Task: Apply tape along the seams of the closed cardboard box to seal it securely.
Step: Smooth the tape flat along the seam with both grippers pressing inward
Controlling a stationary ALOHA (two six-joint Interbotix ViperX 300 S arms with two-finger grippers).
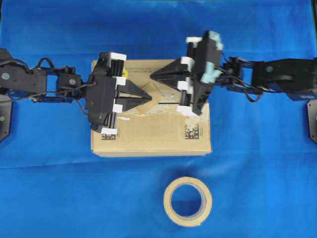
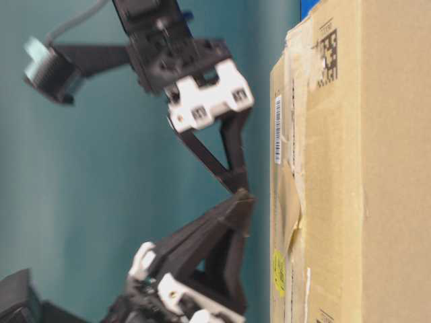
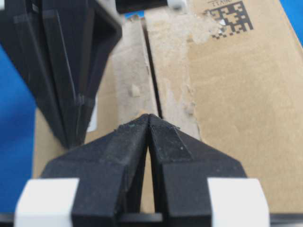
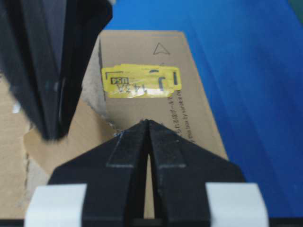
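Overhead: I am hovering my left gripper [image 1: 148, 96] and right gripper [image 1: 153, 75], both pinched closed and holding nothing, above the brown rectangular cardboard box [image 1: 151, 139]; the tan ring-shaped tape roll [image 1: 187, 201] is lying near it on the blue cloth [image 1: 257, 173].
Table level: my two grippers' tips are nearly meeting beside the box.
Left wrist: my closed tips are pointing along the dark straight seam [image 3: 152, 71].
Right wrist: the tan square tape piece [image 4: 75, 137] is partly lifted off the box just beside the yellow sticker [image 4: 141, 81].

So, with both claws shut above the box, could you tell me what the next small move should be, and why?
Probably lower the left claw and press its shut tip along the tape lying over the seam. Both claws, the right too, are shut and seem to hold nothing, and the tan tape sits on the box top, one edge looking slightly lifted.
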